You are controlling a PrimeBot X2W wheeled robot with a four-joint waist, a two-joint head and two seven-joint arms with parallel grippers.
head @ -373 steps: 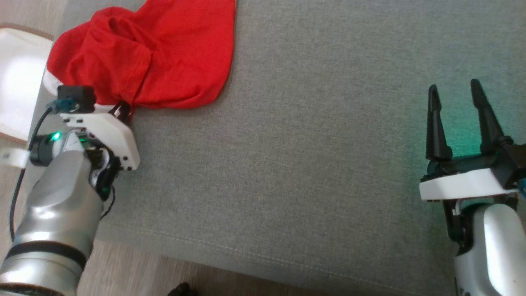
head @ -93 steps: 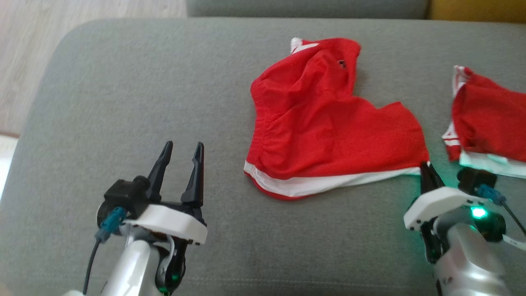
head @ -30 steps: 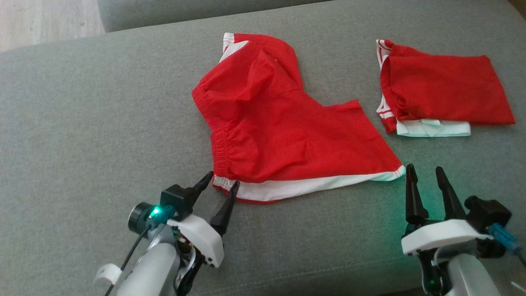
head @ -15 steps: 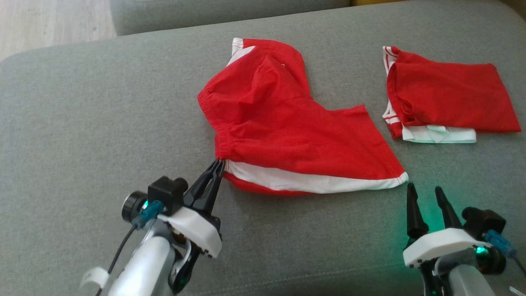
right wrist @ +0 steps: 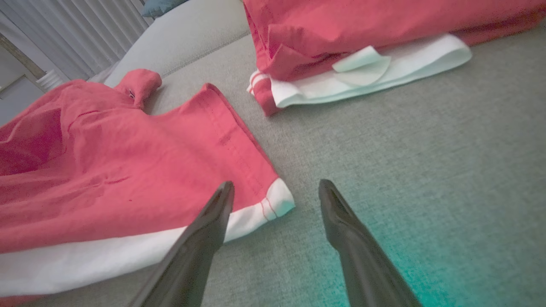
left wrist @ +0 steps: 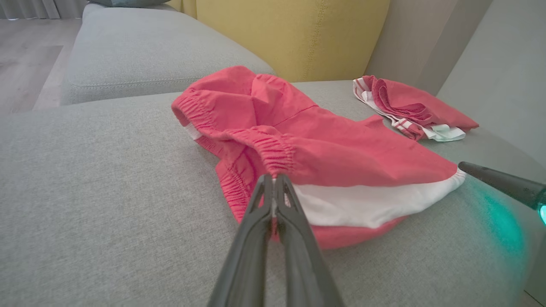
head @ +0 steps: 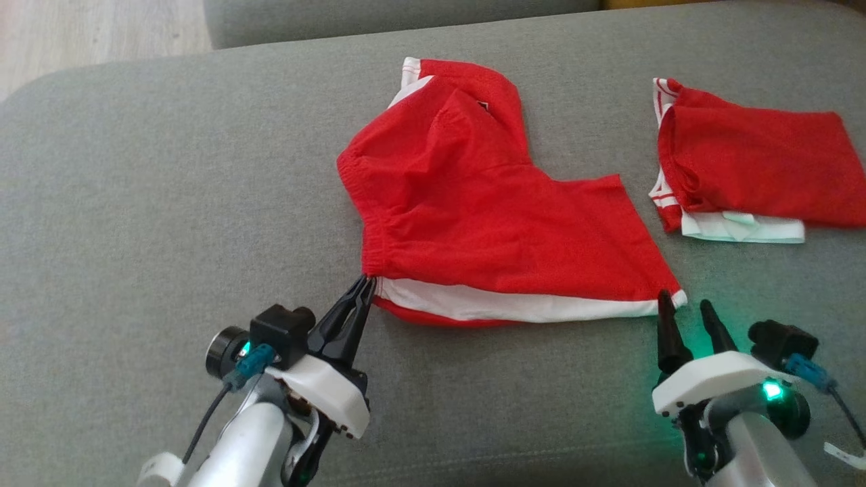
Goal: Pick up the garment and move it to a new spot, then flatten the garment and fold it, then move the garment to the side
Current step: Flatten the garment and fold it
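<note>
On the grey sofa cushion [head: 169, 203], a pair of red shorts [head: 487, 223] lies near the middle, spread out but rumpled. Its elastic waistband [left wrist: 273, 149] faces the robot's left and a white band [head: 514, 306] runs along the near edge. The far leg is bunched and partly folded over; the near leg lies flatter and ends in a stitched hem toward the robot's right. The left gripper [head: 366, 283] has its two dark fingers pressed together on the near corner of the waistband, just where the white band begins. The left wrist view shows the gathered cloth pinched between the tips and slightly raised there. The right gripper [head: 685, 301] sits at the opposite near corner of the shorts with its fingers [right wrist: 341, 221] apart and holding nothing. One tip lies over the end of the white band and the other over bare cushion; contact with the cloth cannot be confirmed. A green glow falls on the cushion beside this gripper. A second red garment [head: 758, 169] with white trim lies folded farther to the right, apart from the shorts. A yellow backrest [left wrist: 290, 30] stands behind the cushion.
</note>
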